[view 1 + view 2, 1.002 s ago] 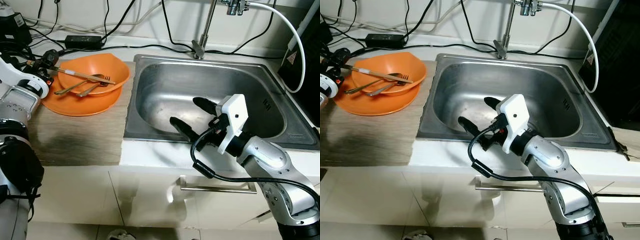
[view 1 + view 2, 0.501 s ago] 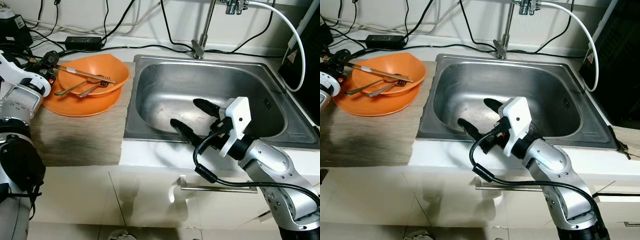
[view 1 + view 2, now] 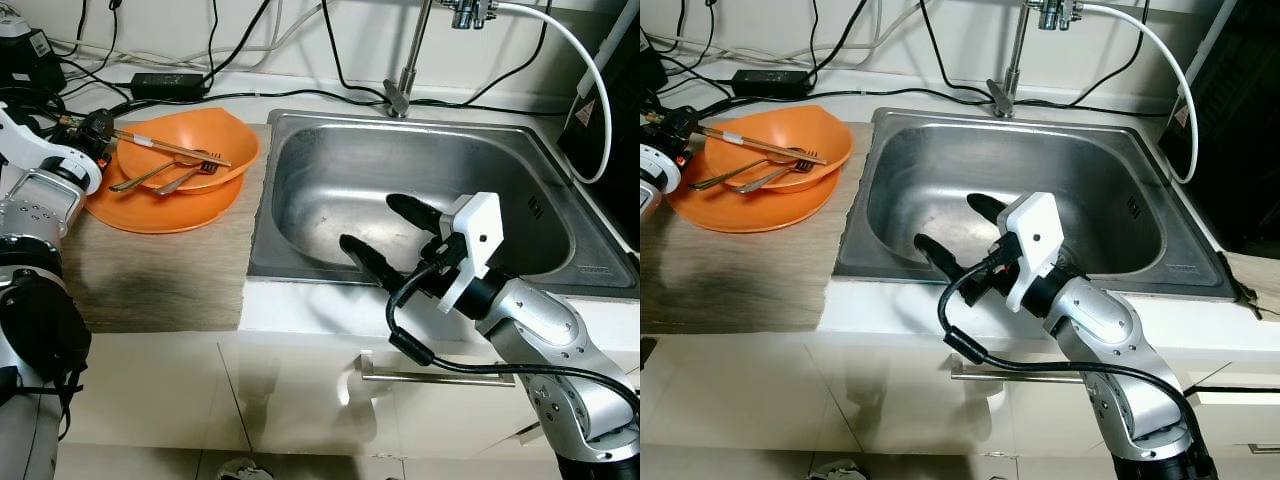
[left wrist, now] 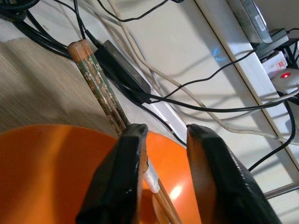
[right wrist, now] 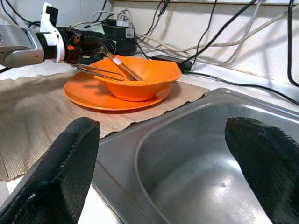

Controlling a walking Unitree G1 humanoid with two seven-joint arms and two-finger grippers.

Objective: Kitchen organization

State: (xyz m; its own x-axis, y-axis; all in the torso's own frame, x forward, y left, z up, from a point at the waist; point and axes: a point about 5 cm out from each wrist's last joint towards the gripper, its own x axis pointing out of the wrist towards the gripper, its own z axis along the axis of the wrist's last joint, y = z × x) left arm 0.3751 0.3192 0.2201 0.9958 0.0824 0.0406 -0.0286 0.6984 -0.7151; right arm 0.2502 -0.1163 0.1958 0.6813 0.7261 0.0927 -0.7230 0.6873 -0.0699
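An orange bowl (image 3: 195, 135) sits on an orange plate (image 3: 160, 212) on a woven mat left of the sink. A fork and spoon (image 3: 165, 173) and a pair of patterned chopsticks (image 3: 170, 148) lie across the bowl. My left gripper (image 3: 95, 125) is at the bowl's far left rim, by the chopsticks' back end. In the left wrist view the left gripper (image 4: 163, 133) stands open, and the chopsticks (image 4: 100, 88) run along the inner side of one finger. My right gripper (image 3: 368, 222) hovers open over the sink's front edge, holding nothing.
The steel sink (image 3: 300, 125) has a bare basin, with a tap (image 3: 405, 80) behind it. Cables and a power adapter (image 3: 167, 82) lie along the back wall. A black appliance (image 3: 610, 120) stands at the right. A drawer handle (image 3: 435, 377) is below the counter.
My left gripper has moved slightly sideways toward the back end of the chopsticks, and their end has shifted a little. The right arm has barely moved.
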